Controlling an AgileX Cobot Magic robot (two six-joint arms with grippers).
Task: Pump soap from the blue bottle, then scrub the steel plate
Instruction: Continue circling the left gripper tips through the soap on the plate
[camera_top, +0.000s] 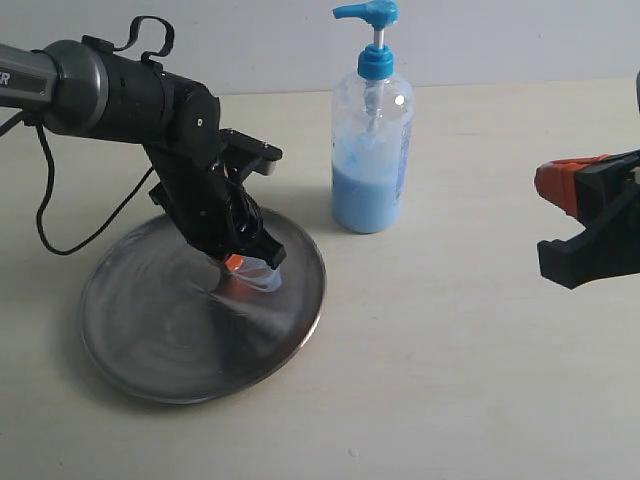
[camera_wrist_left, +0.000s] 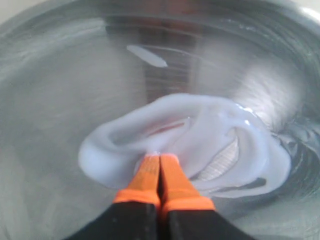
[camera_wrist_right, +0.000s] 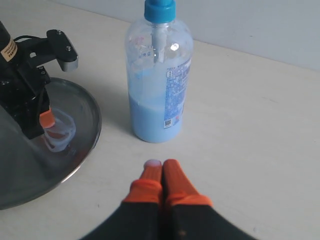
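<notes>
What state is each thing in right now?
blue bottle: upright, pump head up, about half full.
steel plate: flat on table, soap-smeared.
soap: blob on plate, around left tips.
left gripper: shut, tips in soap.
right gripper: shut, empty, apart from bottle.

Black left arm (camera_top: 190, 130) with grey link (camera_top: 75, 75), looping black cable (camera_top: 39, 190), orange-tipped left gripper (camera_wrist_left: 159, 159).

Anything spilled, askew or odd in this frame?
Only a small thing: a pale dab sits on a fingertip of the shut right claw. Otherwise the soap lies inside the steel plate at the tips of the shut left claw, and the blue bottle stands upright.
</notes>
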